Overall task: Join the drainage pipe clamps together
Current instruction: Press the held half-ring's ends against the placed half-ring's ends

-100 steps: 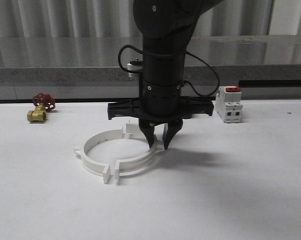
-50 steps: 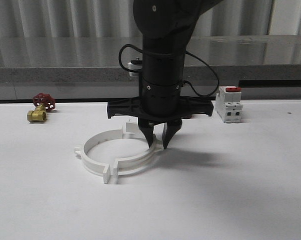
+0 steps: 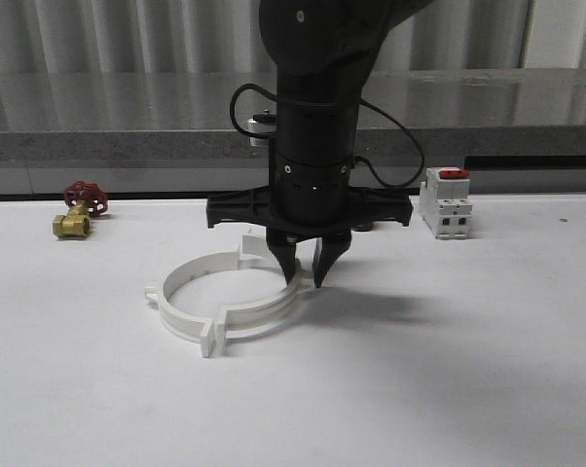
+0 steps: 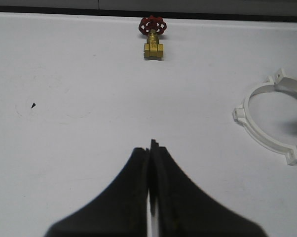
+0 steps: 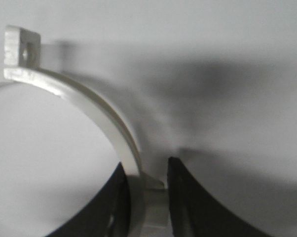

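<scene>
Two white plastic semicircular drainage pipe clamps (image 3: 225, 297) lie flat on the white table (image 3: 449, 370), left of centre in the front view, ends facing so they make one wide ring. Near-side end tabs (image 3: 212, 338) look pressed together there. Far-side tabs (image 3: 246, 255) sit just beside each other; can't tell if they touch, the arm partly blocks them.

Right gripper (image 3: 304, 269) points straight down over the ring's right side. Its two black fingers (image 5: 188, 202) straddle the band of the right half-ring, one inside the arc and one outside. In the right wrist view the band and its mid-arc tab (image 5: 151, 197) fill the slot between the fingers: inner finger looks tight on the band, a thin sliver of gap shows at the outer finger. So it is closed around the half-ring; firm clamping on both sides I can't confirm. One holed end tab (image 5: 21, 48) stands up at the far end of the arc in that view, slightly blurred.

Left gripper (image 4: 149, 163): black fingers pressed together, nothing between them, above bare table well away from the ring. The left half-ring (image 4: 267, 118) is visible in its camera, with tabs at both ends and mid-arc.

Around: small brass valve with a red handwheel (image 3: 79, 209) near the table's back edge on the left, well apart from the ring. White boxy breaker with a red top (image 3: 445, 202) stands at the back right, near the arm's black crossbar (image 3: 312, 209) but clear of the ring. Grey ledge (image 3: 128, 117) and corrugated wall run behind the table.
</scene>
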Motion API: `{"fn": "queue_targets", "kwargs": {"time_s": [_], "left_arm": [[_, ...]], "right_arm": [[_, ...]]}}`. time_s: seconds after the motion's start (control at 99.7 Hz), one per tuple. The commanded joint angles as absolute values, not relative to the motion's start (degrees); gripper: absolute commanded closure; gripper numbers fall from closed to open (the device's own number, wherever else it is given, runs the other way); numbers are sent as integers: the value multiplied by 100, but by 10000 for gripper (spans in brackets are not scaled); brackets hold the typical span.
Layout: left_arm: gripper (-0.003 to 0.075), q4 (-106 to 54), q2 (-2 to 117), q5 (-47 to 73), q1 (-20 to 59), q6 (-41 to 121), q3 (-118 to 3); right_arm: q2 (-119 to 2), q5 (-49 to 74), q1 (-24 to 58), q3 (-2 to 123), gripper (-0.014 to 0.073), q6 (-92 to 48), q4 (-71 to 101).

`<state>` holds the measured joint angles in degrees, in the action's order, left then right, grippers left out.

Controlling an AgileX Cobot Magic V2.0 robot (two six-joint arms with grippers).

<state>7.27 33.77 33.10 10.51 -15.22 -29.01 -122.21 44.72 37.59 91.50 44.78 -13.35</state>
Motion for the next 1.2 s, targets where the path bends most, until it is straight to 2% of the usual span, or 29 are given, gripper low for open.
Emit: {"fn": "queue_targets", "kwargs": {"time_s": [0.0,0.823,0.943,1.194], "left_arm": [[741,763,3382,2929,1019,-1541,-3050],[741,763,3382,2929,1019,-1541,-3050],[741,763,3382,2929,1019,-1541,-3050],[741,763,3382,2929,1019,-1541,-3050]], "right_arm": [[-11880,4333,3760,9325,551,4508,-1425],[-11992,4261,3760,9325,540,4507,-1213],[-11992,4261,3760,9325,453,4507,-1202],[-11992,4196,3760,9325,183,4507,-1190]]}}
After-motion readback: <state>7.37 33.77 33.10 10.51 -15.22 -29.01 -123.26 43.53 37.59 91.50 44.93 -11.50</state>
